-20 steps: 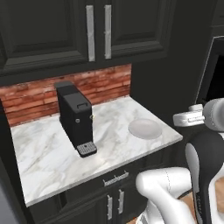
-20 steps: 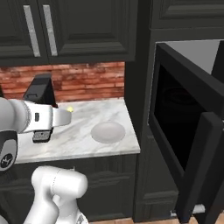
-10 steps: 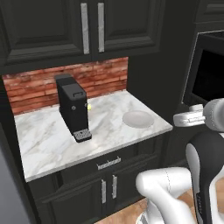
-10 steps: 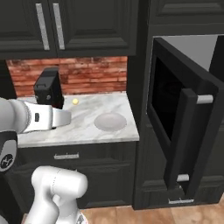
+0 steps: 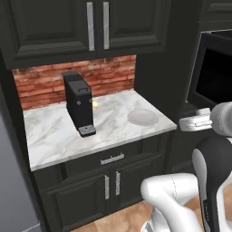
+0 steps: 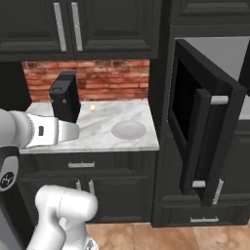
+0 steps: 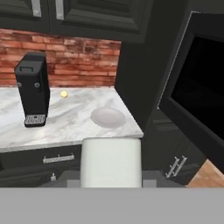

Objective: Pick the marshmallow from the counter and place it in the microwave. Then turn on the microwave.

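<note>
At the lower middle of the hand view, whitish squarish marshmallow (image 7: 111,162).

One black coffee machine (image 5: 79,104) stands on one marble counter (image 5: 54,136), along with one round grey plate (image 5: 143,117) and one small yellow ball (image 5: 95,103). One whitish cube (image 7: 111,162) shows. One microwave (image 6: 207,132) hangs open.

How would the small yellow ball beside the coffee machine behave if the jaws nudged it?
The yellow ball looks round and lies loose on the flat counter, so it would probably roll. Being tiny, it is likely light. The coffee machine close beside it might stop it on that side.
</note>
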### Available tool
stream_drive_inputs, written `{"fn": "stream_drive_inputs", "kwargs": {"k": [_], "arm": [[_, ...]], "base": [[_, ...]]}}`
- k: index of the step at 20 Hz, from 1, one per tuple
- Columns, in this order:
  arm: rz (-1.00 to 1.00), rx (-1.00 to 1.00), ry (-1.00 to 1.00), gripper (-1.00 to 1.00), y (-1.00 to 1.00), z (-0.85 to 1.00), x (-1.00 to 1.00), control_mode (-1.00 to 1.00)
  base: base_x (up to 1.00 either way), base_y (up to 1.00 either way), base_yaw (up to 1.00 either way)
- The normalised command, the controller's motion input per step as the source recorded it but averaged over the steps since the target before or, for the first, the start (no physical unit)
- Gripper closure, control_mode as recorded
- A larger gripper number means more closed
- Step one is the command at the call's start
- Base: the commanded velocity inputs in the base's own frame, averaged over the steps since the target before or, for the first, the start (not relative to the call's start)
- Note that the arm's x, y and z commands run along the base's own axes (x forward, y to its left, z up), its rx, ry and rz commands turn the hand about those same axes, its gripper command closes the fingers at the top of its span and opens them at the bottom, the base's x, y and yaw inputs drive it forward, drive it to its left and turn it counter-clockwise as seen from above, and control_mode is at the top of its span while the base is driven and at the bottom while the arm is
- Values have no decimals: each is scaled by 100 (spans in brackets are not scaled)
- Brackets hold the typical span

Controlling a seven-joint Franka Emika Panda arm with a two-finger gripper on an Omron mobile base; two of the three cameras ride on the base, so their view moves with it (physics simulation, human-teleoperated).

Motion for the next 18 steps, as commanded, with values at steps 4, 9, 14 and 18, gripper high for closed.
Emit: {"fn": "stream_drive_inputs", "kwargs": {"k": [4,9,14,18], "arm": [[0,0,0,100,0,0,0,100],[0,0,0,100,0,0,0,100],[0,0,0,100,0,0,0,100],[0,0,0,100,0,0,0,100]], "base": [[-46,-19,16],[-52,-23,17],[-48,-26,18],[-36,-31,17]]}}
